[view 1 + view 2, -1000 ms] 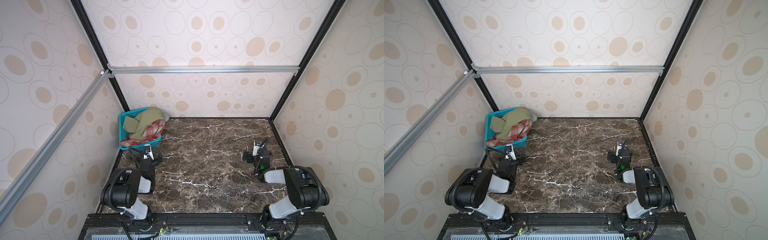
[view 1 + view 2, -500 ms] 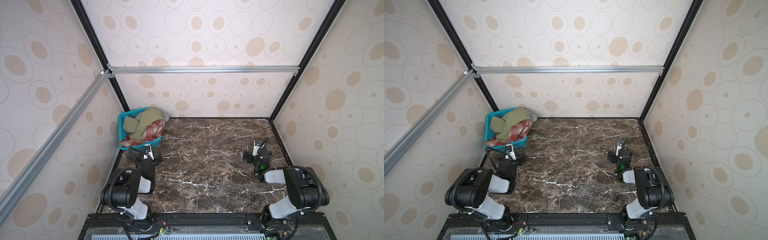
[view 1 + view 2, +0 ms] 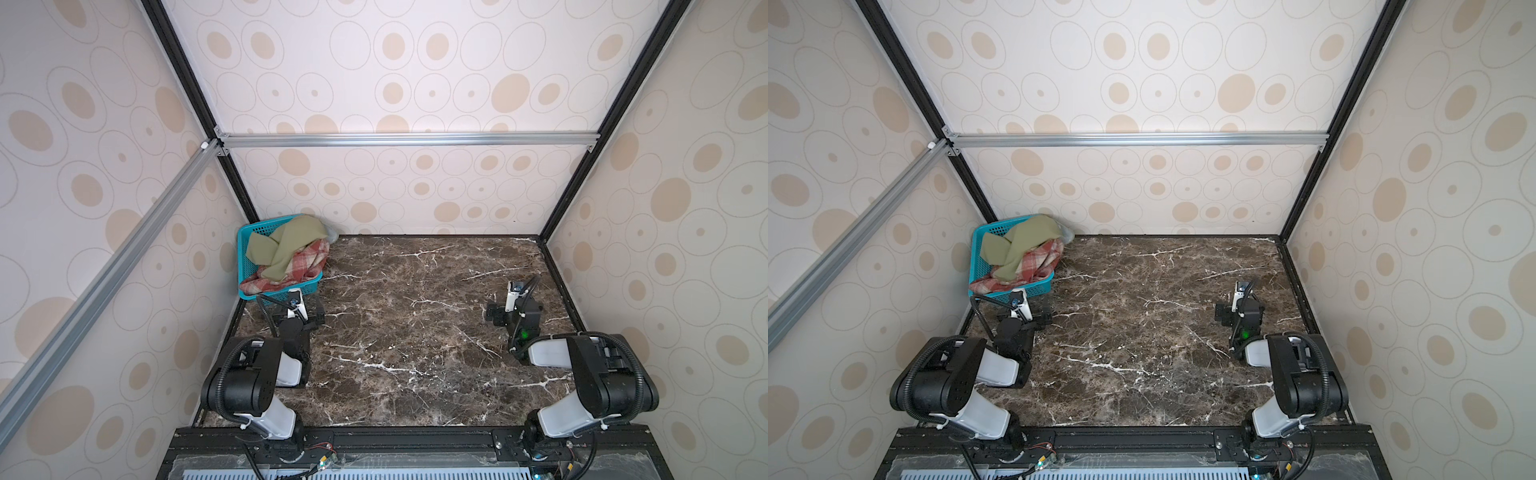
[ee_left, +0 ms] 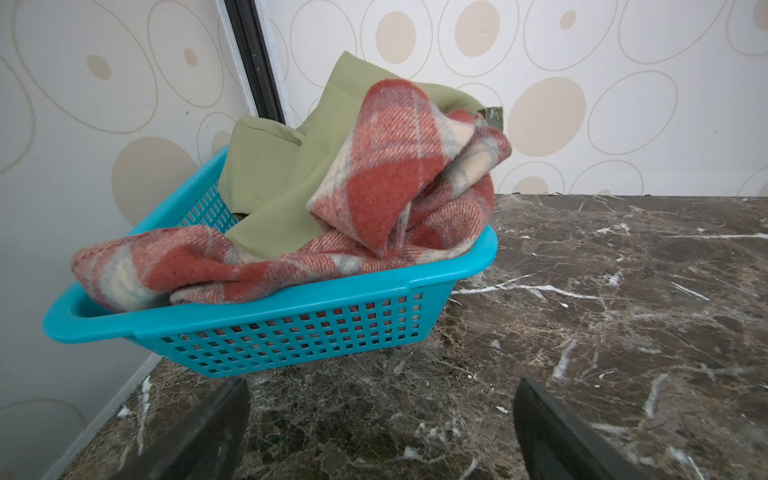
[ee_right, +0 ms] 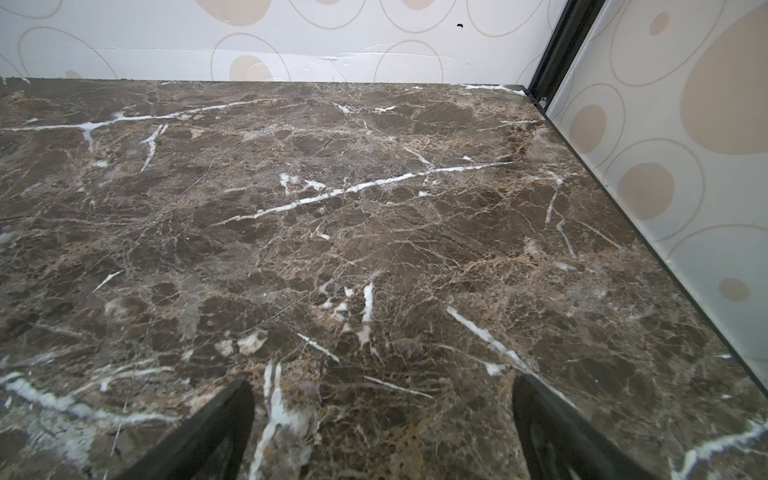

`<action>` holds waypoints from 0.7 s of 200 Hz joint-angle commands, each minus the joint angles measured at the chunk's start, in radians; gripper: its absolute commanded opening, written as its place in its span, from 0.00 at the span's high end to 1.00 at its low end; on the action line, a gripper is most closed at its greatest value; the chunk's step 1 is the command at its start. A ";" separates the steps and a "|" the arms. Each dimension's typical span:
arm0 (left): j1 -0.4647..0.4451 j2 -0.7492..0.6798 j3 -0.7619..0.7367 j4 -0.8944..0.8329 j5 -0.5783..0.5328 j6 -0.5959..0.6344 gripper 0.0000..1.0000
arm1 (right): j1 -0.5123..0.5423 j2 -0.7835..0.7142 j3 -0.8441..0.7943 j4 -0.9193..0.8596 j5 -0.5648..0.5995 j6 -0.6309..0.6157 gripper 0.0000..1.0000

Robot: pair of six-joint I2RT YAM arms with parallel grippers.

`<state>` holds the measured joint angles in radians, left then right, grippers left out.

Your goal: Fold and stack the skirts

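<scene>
So, starting at the front: both arms sit folded low over the dark marble table (image 3: 415, 332), one on each side, well apart from each other.

The left gripper (image 4: 380, 399) has its jaws spread wide with nothing between them, just bare marble underneath. It points at the basket and sits near its front wall, not touching it. The right gripper (image 5: 382, 399) is the same deal: jaws wide apart and nothing held. It faces an empty stretch of marble running toward the far right corner.

Further back, the teal basket (image 4: 291, 332) is tucked into the far left corner, right by the side wall. Both skirts are in it, crumpled and not folded. The plaid skirt (image 4: 386, 187) is bunched up in a thick lump. One end spills over the rim at the front left corner of the basket. The olive skirt (image 4: 282, 166) is mixed in with it. In both top views it lies mostly on top of the plaid one, and it rises above the rim on the far side. A small greyish bit (image 3: 332, 235) shows just behind the basket, and I can't tell what that is.

Past all that is the back wall (image 3: 395, 199), pale with beige ovals, with an aluminium bar (image 3: 395, 139) running across it higher up.
</scene>
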<state>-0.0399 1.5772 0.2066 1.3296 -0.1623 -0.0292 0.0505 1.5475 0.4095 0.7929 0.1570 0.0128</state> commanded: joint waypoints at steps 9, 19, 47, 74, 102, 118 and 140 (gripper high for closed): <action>-0.003 0.003 0.020 0.023 0.004 0.012 0.03 | 0.005 -0.008 0.009 0.008 -0.001 -0.012 0.00; -0.004 0.001 0.016 0.028 0.000 0.014 0.09 | 0.006 -0.010 0.008 0.010 0.001 -0.010 0.00; -0.050 -0.128 0.078 -0.162 -0.142 0.025 0.12 | 0.013 -0.031 0.014 0.019 -0.006 -0.029 0.16; -0.051 -0.244 0.317 -0.657 -0.255 -0.113 0.15 | 0.047 -0.167 0.189 -0.389 0.064 -0.020 0.25; -0.048 -0.265 0.498 -0.928 -0.251 -0.205 0.12 | 0.053 -0.223 0.294 -0.520 -0.033 0.065 0.23; -0.039 -0.238 0.602 -1.033 -0.173 -0.209 0.05 | 0.055 -0.219 0.355 -0.615 -0.111 0.111 0.23; -0.011 -0.124 0.824 -1.287 -0.094 -0.238 0.03 | 0.064 -0.203 0.398 -0.698 -0.164 0.151 0.24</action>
<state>-0.0738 1.3571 0.8474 0.4068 -0.3367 -0.2035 0.1005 1.3258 0.7807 0.2920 0.0879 0.0917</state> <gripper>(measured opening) 0.967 0.764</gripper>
